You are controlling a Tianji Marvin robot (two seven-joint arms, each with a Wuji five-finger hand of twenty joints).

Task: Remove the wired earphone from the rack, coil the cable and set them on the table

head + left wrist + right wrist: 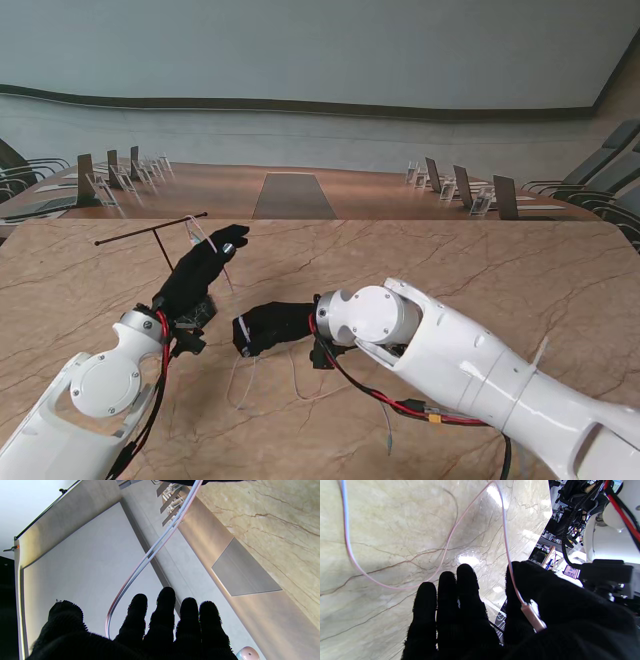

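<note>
Right wrist view, cable (pixel 505 535) pinched in robot hand (pixel 495 620)

No text, label, brand, number or sign can be read in any of the views.
</note>
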